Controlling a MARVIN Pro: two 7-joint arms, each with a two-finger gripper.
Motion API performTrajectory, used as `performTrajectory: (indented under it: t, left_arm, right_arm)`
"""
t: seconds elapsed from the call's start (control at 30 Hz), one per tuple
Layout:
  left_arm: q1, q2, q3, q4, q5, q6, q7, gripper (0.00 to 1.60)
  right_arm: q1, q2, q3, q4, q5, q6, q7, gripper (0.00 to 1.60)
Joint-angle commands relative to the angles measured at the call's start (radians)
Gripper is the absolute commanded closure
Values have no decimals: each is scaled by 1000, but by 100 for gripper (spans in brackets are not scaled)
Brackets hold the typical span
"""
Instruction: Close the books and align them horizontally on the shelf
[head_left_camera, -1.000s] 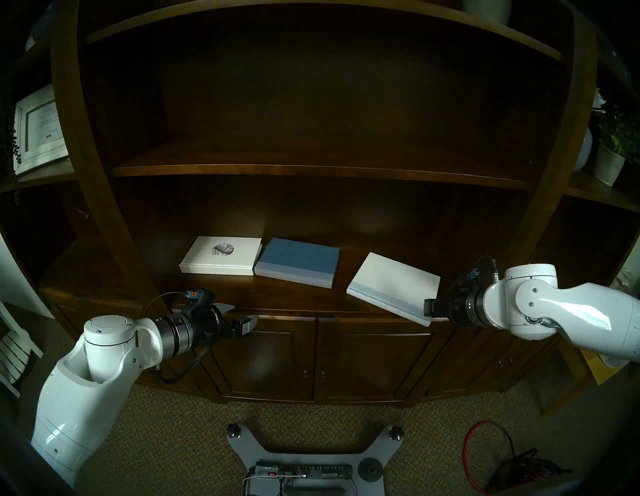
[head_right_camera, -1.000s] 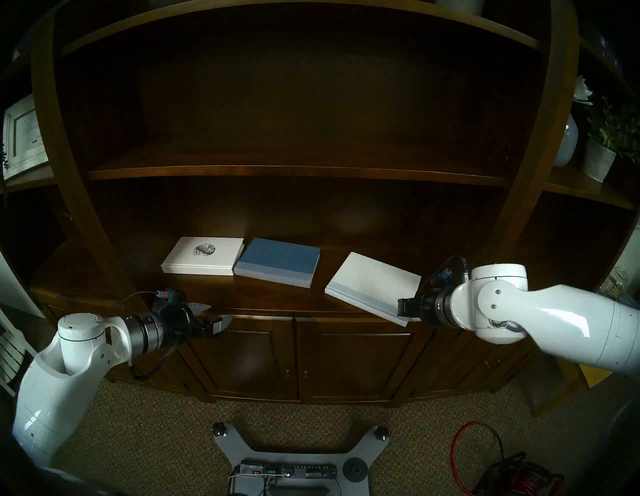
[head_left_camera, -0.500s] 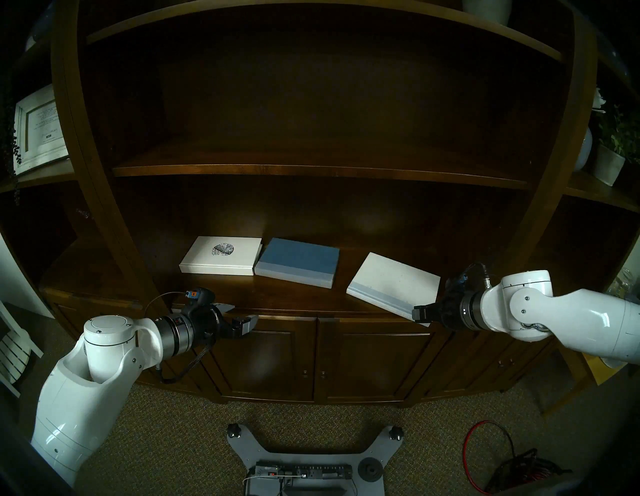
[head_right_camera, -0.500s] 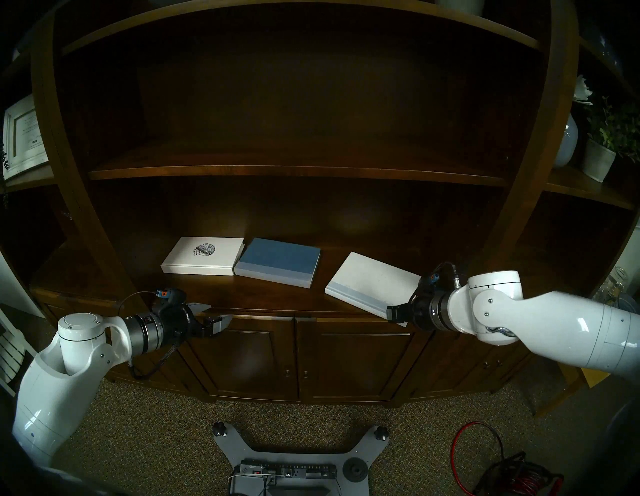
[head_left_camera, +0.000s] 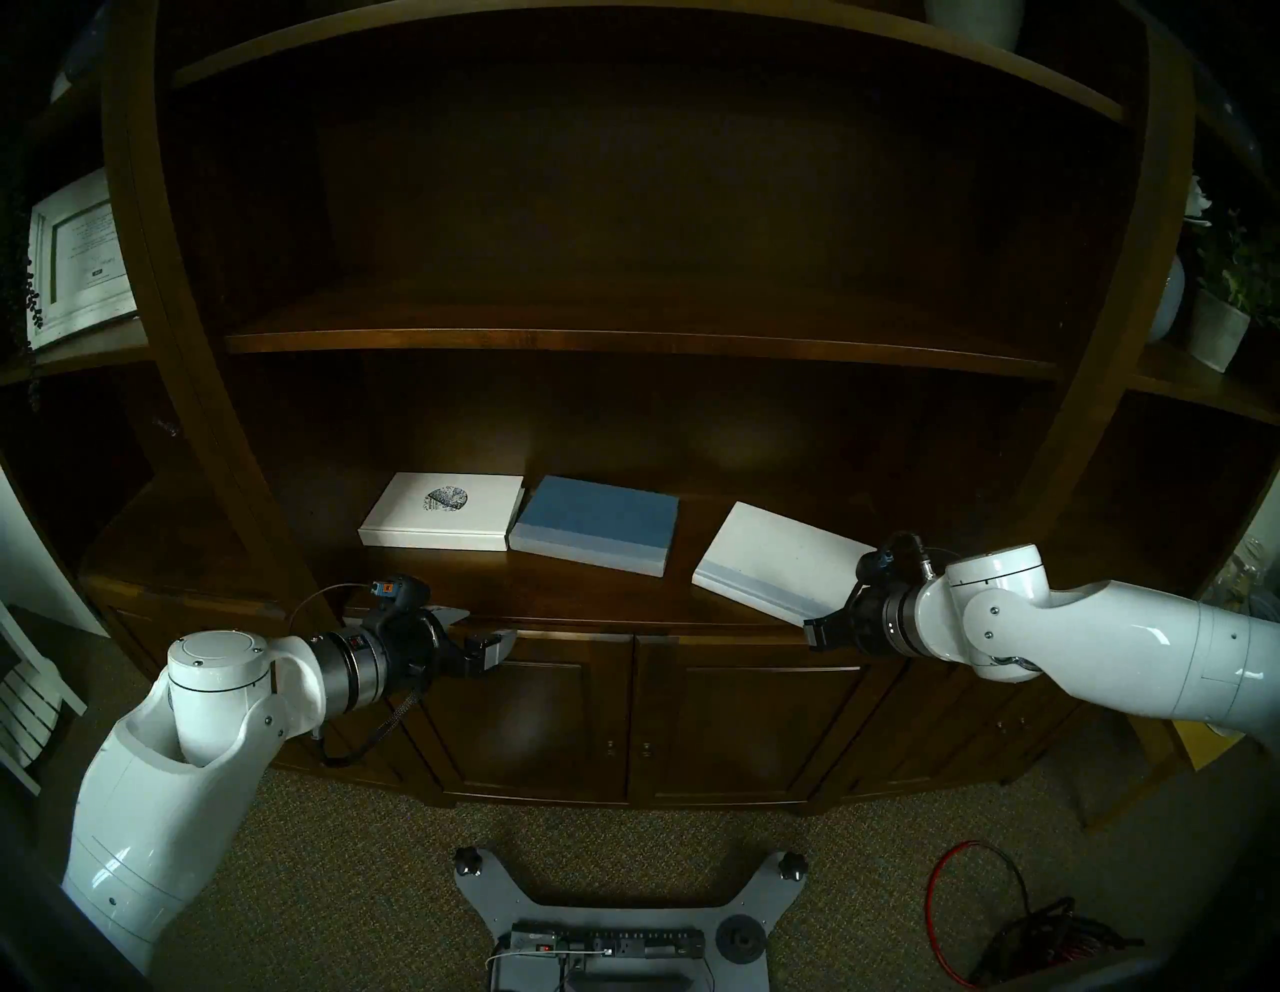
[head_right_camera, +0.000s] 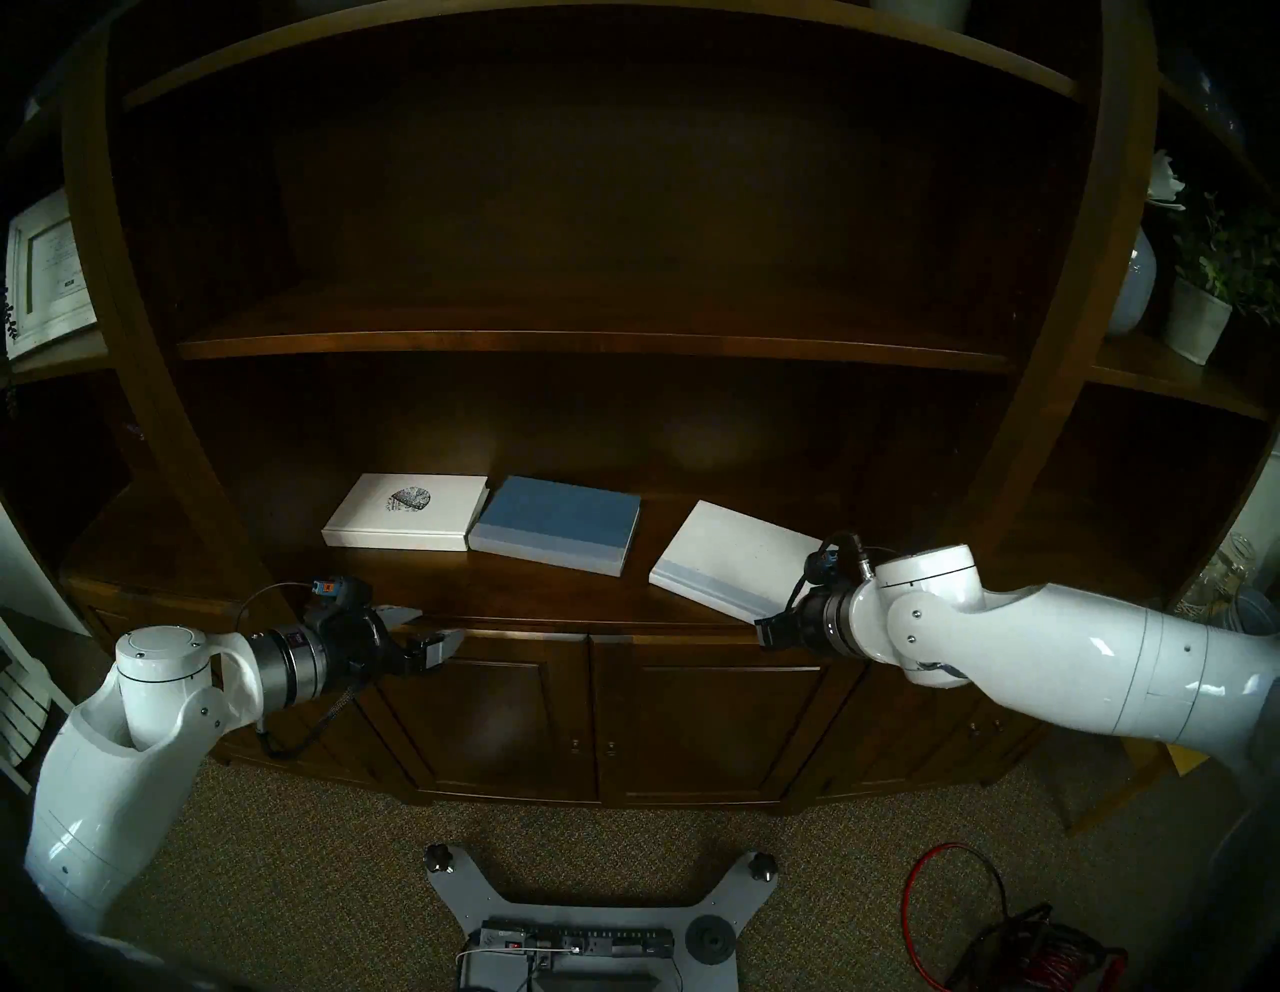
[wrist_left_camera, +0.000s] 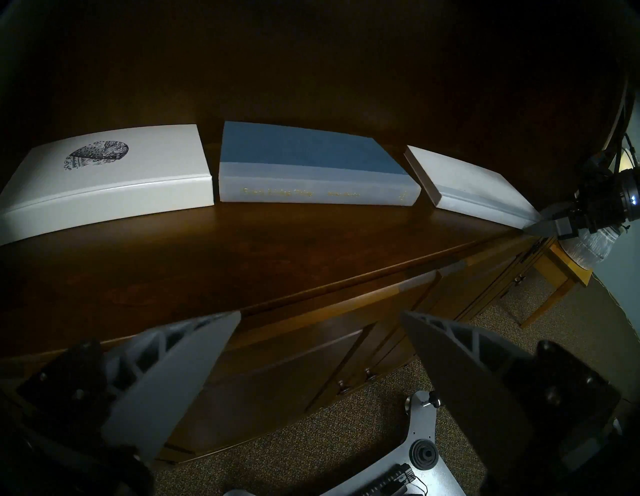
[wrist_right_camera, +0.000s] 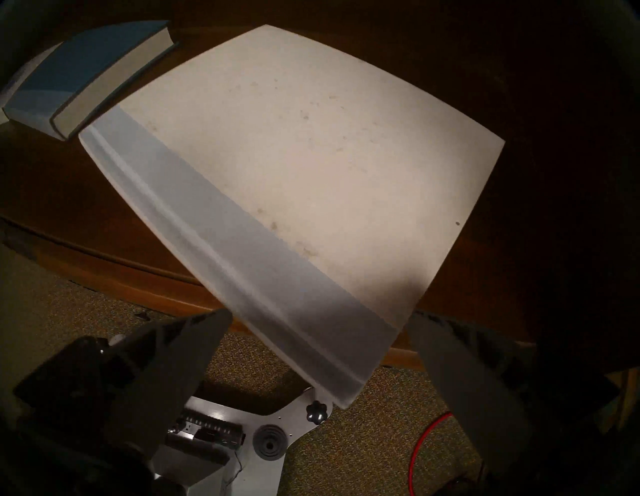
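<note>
Shelf (head_left_camera: 485, 589), left to right: left gripper (head_left_camera: 478, 634), fingers apart, empty, at 7 o'clock; emblem book (head_left_camera: 443, 511); blue book (head_left_camera: 596, 523) touching it; plain white book (head_left_camera: 776, 561), askew, overhanging; right gripper (wrist_right_camera: 317, 325), fingers apart, straddling its 5 o'clock corner.

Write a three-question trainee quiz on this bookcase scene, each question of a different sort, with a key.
1. True or false: the blue hardcover book with the pale spine lies open on the broad dark-brown wooden shelf.
2. Which closed book sits askew, one corner past the shelf's front edge? A. the white hardcover with the dark round emblem B. the blue one C. the plain white hardcover
3. Fill in: the right gripper is ____, its fingers straddling the plain white book's near corner.

Key: 1 false; 2 C; 3 open.
</note>
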Motion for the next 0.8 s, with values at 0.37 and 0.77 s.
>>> performTrajectory:
  t: [0.37, 0.77]
  left_arm:
    - [-18, -1, -12, -24, 0, -15, 2, 0]
    - [-19, 0, -11, -22, 0, -12, 1, 0]
  right_arm:
    - [38, -166, -5, 60, -82, 38, -265, 0]
    - [69, -120, 21, 23, -64, 45, -325, 0]
